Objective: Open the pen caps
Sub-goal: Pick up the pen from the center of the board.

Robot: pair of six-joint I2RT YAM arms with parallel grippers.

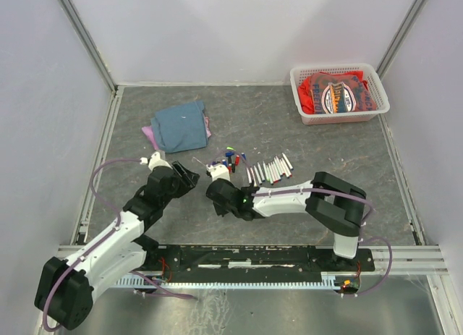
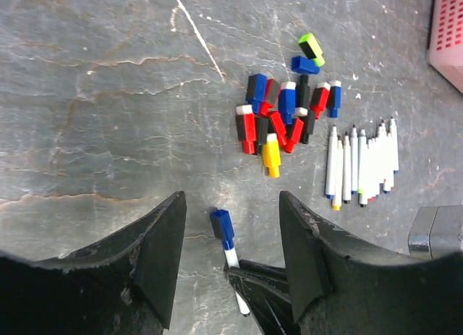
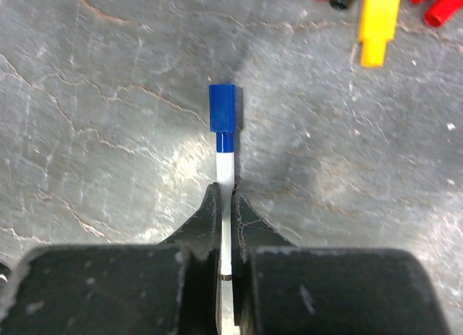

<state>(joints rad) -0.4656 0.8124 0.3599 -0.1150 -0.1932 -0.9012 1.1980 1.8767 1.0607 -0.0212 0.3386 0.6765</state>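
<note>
Risks pinching pen (image 3: 225, 168) along with cap (image 3: 222, 108) if left claw (image 2: 231, 208) shuts too far back. Risks dragging pen out of right claw (image 3: 226, 205) on the pull, given so thin a grip. Finds right claw clenched on pen, cap jutting just ahead of its tips. Finds left claw spread, cap beyond its fingers, untouched. Shows both arms reached low, claws nose to nose, loose caps (image 2: 278, 121) beyond left claw.
</note>
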